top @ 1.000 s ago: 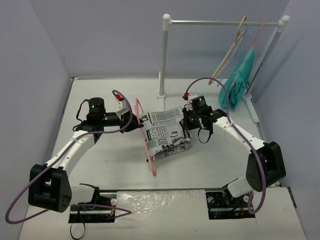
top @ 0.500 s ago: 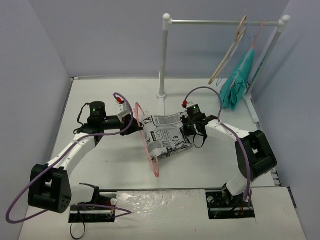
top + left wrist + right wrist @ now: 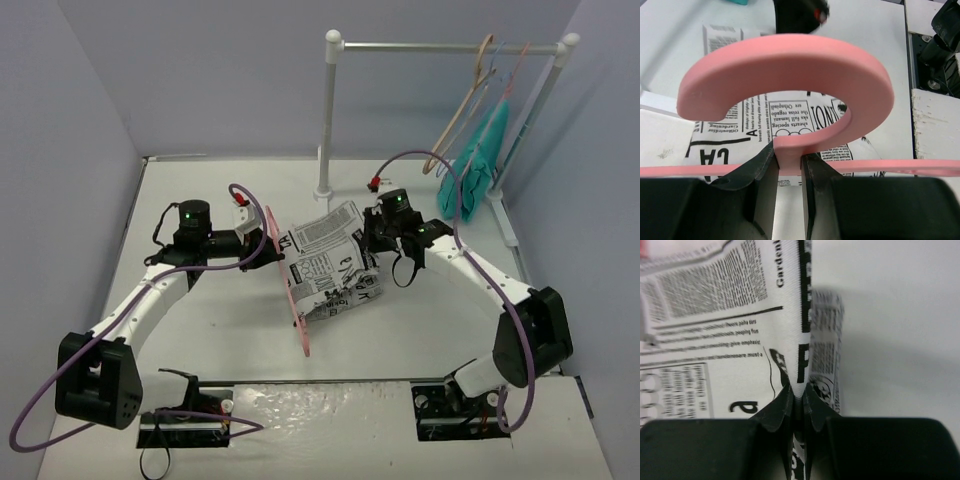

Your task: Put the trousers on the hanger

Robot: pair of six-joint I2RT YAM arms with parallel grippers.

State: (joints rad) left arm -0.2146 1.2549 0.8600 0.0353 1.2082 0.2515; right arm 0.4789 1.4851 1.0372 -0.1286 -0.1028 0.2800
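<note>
Working over a white tabletop (image 3: pixel 400 335) inside lilac walls (image 3: pixel 200 80). Clamping the hanger (image 3: pixel 291 292) lengthwise from far edge to near edge in left gripper (image 3: pixel 268 248), pinching trousers (image 3: pixel 330 272) in right gripper (image 3: pixel 368 236).

Mid-worktop (image 3: pixel 230 325): hanger (image 3: pixel 297 322) on edge, trousers (image 3: pixel 330 268) touching its right side. At hanger's left, left end effector (image 3: pixel 266 246); right of trousers, right end effector (image 3: pixel 369 238). Rail (image 3: pixel 440 45) behind, far right.

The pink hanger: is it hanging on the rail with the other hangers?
No, the left gripper clamps the pink hanger at its neck, well away from the rail.
</note>
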